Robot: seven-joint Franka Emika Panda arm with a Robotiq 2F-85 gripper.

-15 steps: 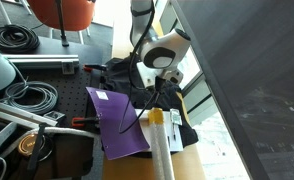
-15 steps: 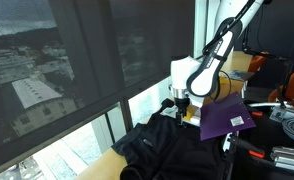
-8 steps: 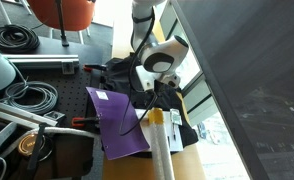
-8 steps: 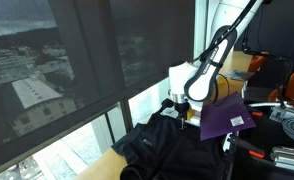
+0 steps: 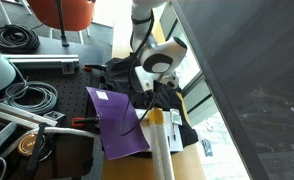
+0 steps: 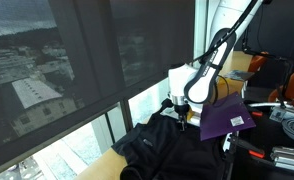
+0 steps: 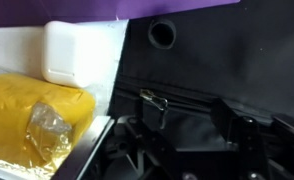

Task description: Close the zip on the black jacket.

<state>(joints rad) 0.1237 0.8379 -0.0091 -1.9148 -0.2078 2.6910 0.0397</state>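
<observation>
Tool point(image 6: 177, 113) low over black jacket point(image 6: 157, 150) (zip point(image 7: 187, 100) close)

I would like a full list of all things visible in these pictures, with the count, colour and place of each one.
black jacket: one, black, spread on the table by the window.
zip: one, dark with a metal pull, on the jacket front under the gripper.
purple folder: one, purple, lying beside the jacket.
cables: several coils, black and grey, on the bench past the folder.
chairs: two, orange-red, in the background.
white block: one, white, at the jacket's edge.
yellow object: one, yellow, next to the white block.
robot arm: one, white, above the jacket.
gripper: one, dark, low over the jacket, jaws apart.
</observation>
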